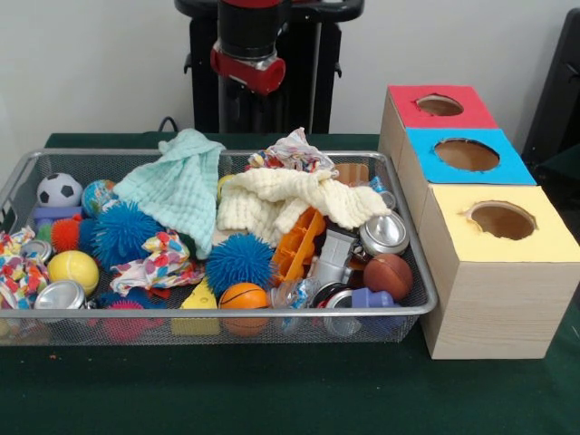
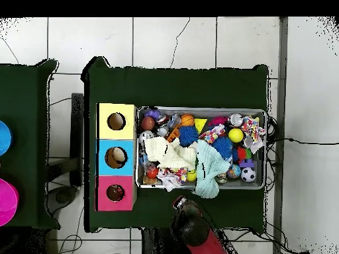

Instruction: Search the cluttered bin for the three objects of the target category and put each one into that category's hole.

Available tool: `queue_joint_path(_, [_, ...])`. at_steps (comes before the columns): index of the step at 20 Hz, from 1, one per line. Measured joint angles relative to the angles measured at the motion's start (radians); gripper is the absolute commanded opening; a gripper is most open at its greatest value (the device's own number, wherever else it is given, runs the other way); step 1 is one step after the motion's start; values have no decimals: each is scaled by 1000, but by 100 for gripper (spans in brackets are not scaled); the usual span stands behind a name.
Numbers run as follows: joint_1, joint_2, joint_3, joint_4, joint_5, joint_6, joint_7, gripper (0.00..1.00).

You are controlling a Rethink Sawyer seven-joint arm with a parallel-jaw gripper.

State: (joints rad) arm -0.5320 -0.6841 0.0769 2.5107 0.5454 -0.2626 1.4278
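Green cloth covers the surface (image 1: 272, 399), which carries a wire mesh bin (image 1: 412, 272) and, just beside it, a row of three wooden boxes. Each box has a round hole in a coloured top: red box (image 1: 439, 109), blue box (image 1: 467, 156), yellow box (image 1: 503, 236). In the overhead view something pale shows inside the blue box's hole; what it is cannot be told.

Arm: the red and black arm (image 1: 246, 45) is drawn back behind the bin's far rim, apart from the contents. The gripper (image 2: 179, 202) shows only as a small red part at the bin's edge in the overhead view; whether it is open or closed cannot be told, and nothing is seen in its hold.

Bin contents, largest first: a mint green cloth (image 1: 177, 186) and a cream knitted cloth (image 1: 290, 201) lie over the middle of the heap. Two blue spiky balls (image 1: 237, 261) lie below them, with an orange plastic piece (image 1: 297, 246) between the cloths and a silver can (image 1: 384, 233). Smaller balls lie along the edges: a soccer ball (image 1: 59, 189), a yellow ball (image 1: 72, 269), a small basketball (image 1: 243, 297) and a brown ball (image 1: 388, 275).
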Motion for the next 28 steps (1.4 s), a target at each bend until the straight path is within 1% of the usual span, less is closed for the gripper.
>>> queue_joint_path(2, [0, 21, 3, -1, -18, -23, 31, 100])
queue_joint_path(4, [0, 62, 7, -5, -55, -60, 84, 100])
queue_joint_path(9, [0, 125, 8, -17, -110, -104, 136, 100])
queue_joint_path(11, [0, 168, 9, -26, -149, -134, 159, 100])
queue_joint_path(15, [0, 220, 9, -42, -190, -159, 178, 100])
queue_joint_path(16, [0, 243, 9, -57, -206, -167, 187, 100])
queue_joint_path(24, [0, 310, 9, -118, -258, -175, 193, 100])
queue_joint_path(28, [0, 329, 9, -145, -282, -177, 193, 100])
